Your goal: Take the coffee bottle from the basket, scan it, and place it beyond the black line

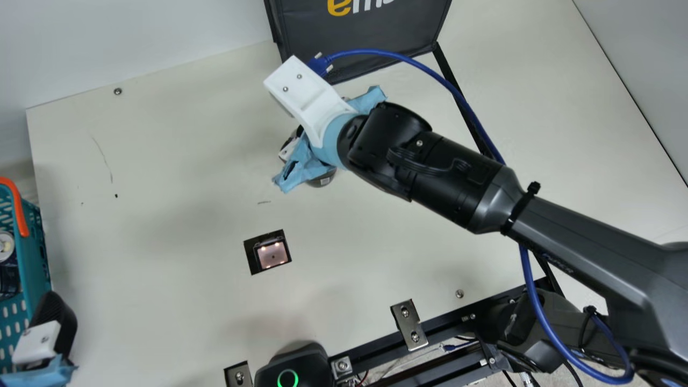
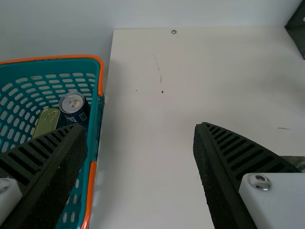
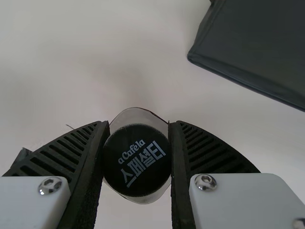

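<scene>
The coffee bottle (image 3: 137, 162), its long axis seemingly upright, was clamped between the right fingers (image 3: 209, 155), short of the black line (image 1: 445, 63), while the left fingers (image 2: 228, 152) gaped.

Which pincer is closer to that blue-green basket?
Left. The left pincer is open at the basket, partly over it; the right pincer is farther off across the table, gripping the coffee bottle.

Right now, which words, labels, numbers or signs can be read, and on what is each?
"a Café la": coffee bottle, dark top
"스페셜티": same top, beneath
Dark fabric panel: big letters, cut off, incomplete
Can: too small to read
Right arm: print too small
</scene>
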Tool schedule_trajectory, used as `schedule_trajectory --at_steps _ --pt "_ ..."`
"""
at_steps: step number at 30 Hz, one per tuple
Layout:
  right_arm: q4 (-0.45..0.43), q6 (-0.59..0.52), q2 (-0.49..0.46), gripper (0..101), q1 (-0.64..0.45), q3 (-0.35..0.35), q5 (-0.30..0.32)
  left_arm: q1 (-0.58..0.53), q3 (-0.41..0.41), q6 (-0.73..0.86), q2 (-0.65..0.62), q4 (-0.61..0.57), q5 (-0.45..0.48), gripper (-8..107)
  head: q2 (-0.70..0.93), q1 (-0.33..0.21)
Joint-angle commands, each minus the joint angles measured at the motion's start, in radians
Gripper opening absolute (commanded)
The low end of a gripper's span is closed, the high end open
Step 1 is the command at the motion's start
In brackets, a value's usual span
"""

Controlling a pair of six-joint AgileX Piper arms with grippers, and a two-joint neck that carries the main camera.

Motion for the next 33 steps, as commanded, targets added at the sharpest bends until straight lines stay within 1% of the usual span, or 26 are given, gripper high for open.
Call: schedule_trajectory --at_steps 1,13,33 --pt "0.001 -0.004 -0.002 0 -0.010 -0.002 0.001 0.000 0.000 0.000 0.000 0.000 0.000 90 -0.002 -0.026" --pt "0.012 -0.037 -0.029 0 -0.116 0.001 0.008 0.000 0.000 0.000 0.000 0.000 0.000 90 -0.002 -0.026" --pt "0.058 -0.099 -0.083 0 -0.342 0.040 -0.001 0.000 0.000 0.000 0.000 0.000 0.000 90 -0.002 -0.026"
